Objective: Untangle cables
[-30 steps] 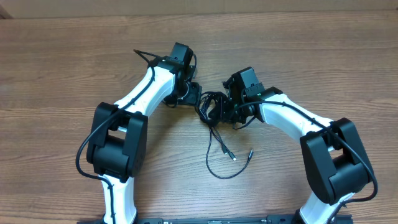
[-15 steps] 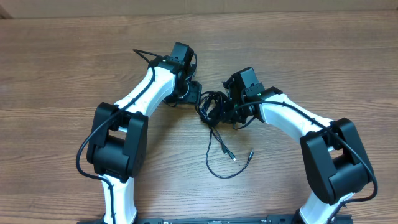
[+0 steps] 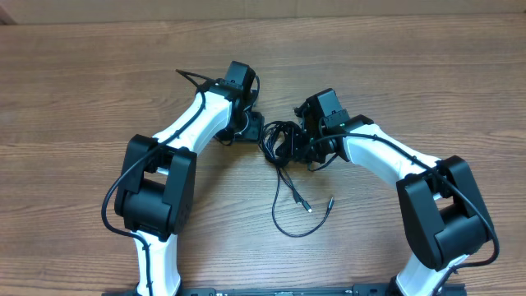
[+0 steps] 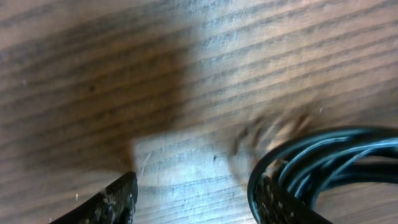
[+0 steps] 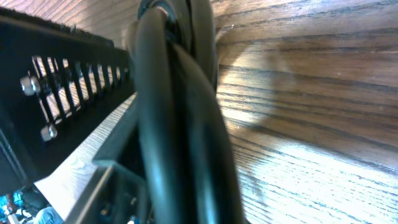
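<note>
Grained wood table, glossy black cables
The table is wood with a low sheen and fine grain lines; the cables look smooth and shiny; the left arm and right arm wear smooth white plastic shells.

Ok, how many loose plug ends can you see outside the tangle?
3. Two plug ends lie below the tangle; the other is just right of them, ending the slack loop. More may be hidden inside the tangle.
</note>
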